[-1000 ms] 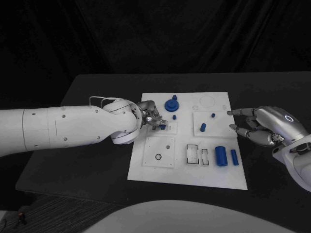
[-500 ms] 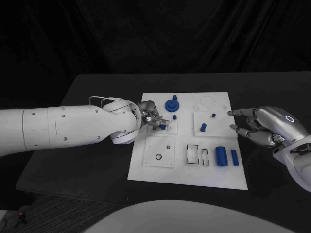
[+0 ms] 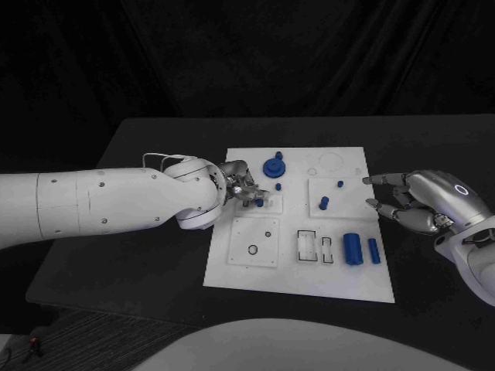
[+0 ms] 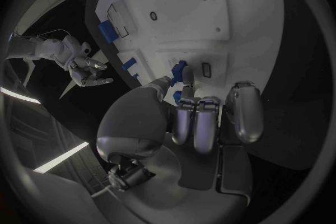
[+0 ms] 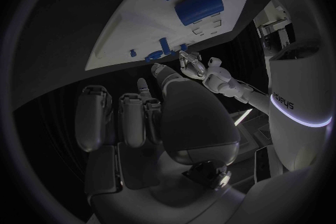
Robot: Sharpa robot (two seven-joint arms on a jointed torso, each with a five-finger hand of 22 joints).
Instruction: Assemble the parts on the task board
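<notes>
task board (image 3: 298,270): white plate, centre of the black table (image 3: 147,255), long side running away from the robot.
left hand (image 3: 241,188): over the board's left edge near the far end, fingertips down on a small blue peg (image 4: 186,75) at a raised square plate; wrist view has the peg pinched between thumb and a finger, other fingers curled in beside it.
right hand (image 3: 409,202): off the board's right edge, above the table, fingers bent and apart, nothing in them; not touching the board.
round stepped part (image 3: 274,166): blue, upright at the board's far middle, just beyond the left hand.
small pegs (image 3: 323,204): blue, standing in the right-hand square plate, between the two hands.
two cylinders (image 3: 360,249): blue, lying side by side near the board's right edge, the thicker one on the inner side; next to the rectangular slots (image 3: 315,246).
black ring (image 3: 252,250): marked around a hole in the near-left square plate.
</notes>
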